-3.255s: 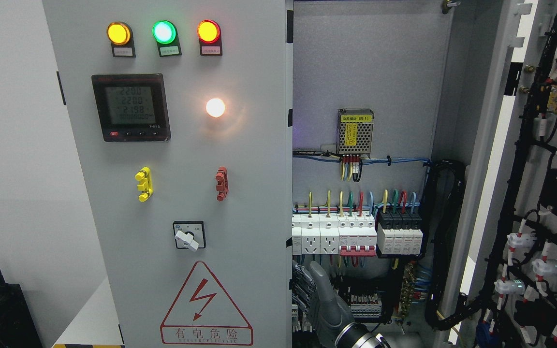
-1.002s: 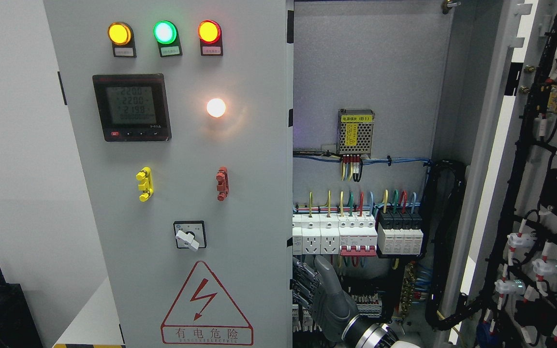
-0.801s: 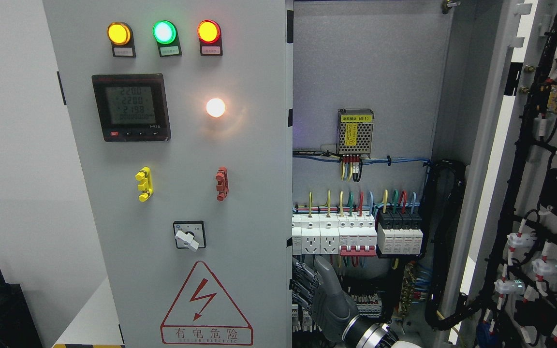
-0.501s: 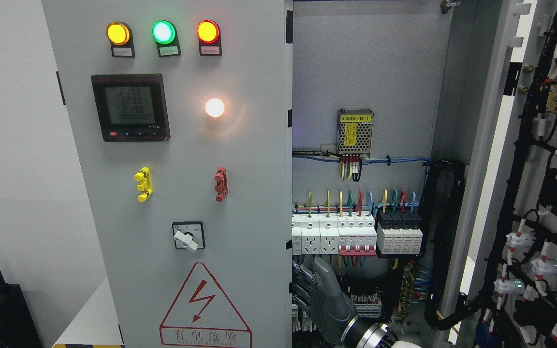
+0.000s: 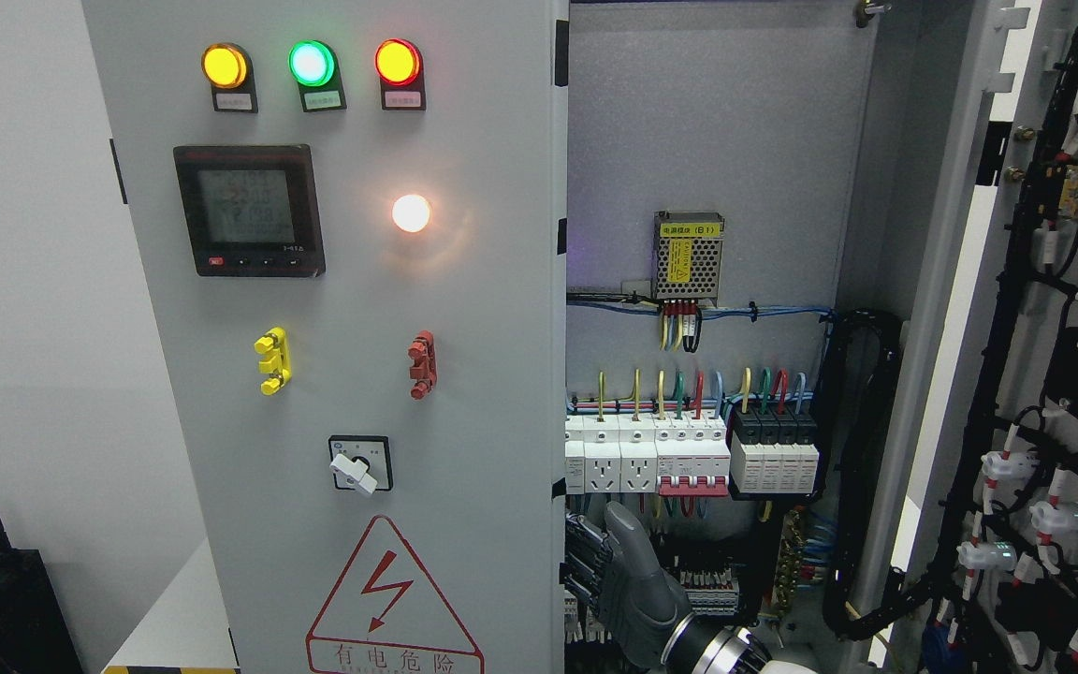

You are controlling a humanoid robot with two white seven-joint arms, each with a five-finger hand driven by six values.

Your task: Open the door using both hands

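R hand (image 5: 619, 576) fingers behind left door (image 5: 361, 374) inner edge.

Probably an electrical test lab, open control cabinet (image 5: 333, 309), breakers (image 5: 689, 459), wiring (image 5: 997, 393)

We are seeing only our right hand (image 5: 619, 576), its arm entering at about five o'clock, with fingers (image 5: 584, 562) curling toward nine o'clock and thumb pointing to twelve.
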